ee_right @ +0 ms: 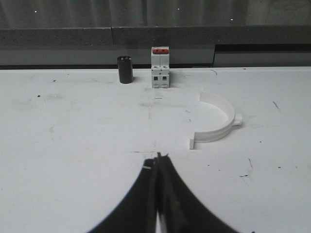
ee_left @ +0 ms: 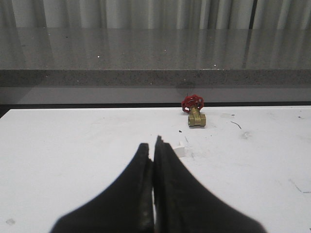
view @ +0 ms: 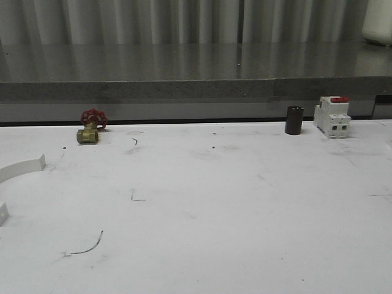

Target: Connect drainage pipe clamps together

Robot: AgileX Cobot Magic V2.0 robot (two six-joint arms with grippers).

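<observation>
One white drainage pipe clamp (view: 23,166) lies at the table's far left edge, with its arc partly cut off by the frame. Its end tab (ee_left: 179,150) peeks out just beyond my left gripper (ee_left: 153,145), which is shut with nothing in it and well above the table. A second white half-ring clamp (ee_right: 216,134) lies flat on the table a little ahead of my right gripper (ee_right: 158,158) and off to one side. That gripper is also shut and holds nothing.
A brass valve with a red wheel (view: 90,128) sits at the back left. A black cylinder (view: 294,120) and a white-and-red breaker block (view: 332,116) stand at the back right. A grey ledge (view: 196,89) runs along the table's far edge.
</observation>
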